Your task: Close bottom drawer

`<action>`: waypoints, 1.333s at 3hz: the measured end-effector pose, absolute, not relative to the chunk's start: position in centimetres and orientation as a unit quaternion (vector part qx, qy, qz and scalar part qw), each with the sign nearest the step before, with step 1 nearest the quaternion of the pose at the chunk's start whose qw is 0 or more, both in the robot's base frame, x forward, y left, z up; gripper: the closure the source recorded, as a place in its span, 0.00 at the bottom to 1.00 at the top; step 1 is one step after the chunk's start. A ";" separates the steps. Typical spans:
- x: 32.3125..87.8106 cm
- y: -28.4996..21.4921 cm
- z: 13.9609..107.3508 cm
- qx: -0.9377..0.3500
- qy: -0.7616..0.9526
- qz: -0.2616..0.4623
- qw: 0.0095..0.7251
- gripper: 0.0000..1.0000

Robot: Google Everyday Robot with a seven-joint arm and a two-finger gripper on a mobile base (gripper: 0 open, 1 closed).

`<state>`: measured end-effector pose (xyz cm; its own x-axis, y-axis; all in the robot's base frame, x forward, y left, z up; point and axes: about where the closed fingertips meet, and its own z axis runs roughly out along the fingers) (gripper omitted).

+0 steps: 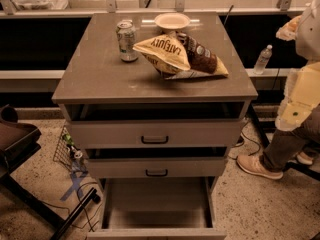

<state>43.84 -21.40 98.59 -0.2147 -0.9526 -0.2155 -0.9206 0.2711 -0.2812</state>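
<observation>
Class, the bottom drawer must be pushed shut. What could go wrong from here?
1. The gripper sits high at the right edge; coming down, it might bump the open middle drawer or top drawer instead of the bottom drawer.
2. The bottom drawer's front barely shows at the view's lower edge, so aiming may be poor.
3. A hard shove could topple the upright can on the cabinet top.

A speckled floor (260, 209) is stretching across the lower frame, with dark cables (86, 207) trailing over it at lower left. A grey cabinet (90, 69) is standing at centre, a pale ledge (30, 75) is running behind it, and dim, warm light is falling throughout.
</observation>
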 end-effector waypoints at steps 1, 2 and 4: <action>43.8 -21.4 98.6 -0.602 0.778 -0.046 0.174 0.00; 43.9 -21.1 97.4 -0.599 0.778 -0.041 0.187 0.00; 41.7 -18.4 86.4 -0.576 0.771 0.029 0.271 0.00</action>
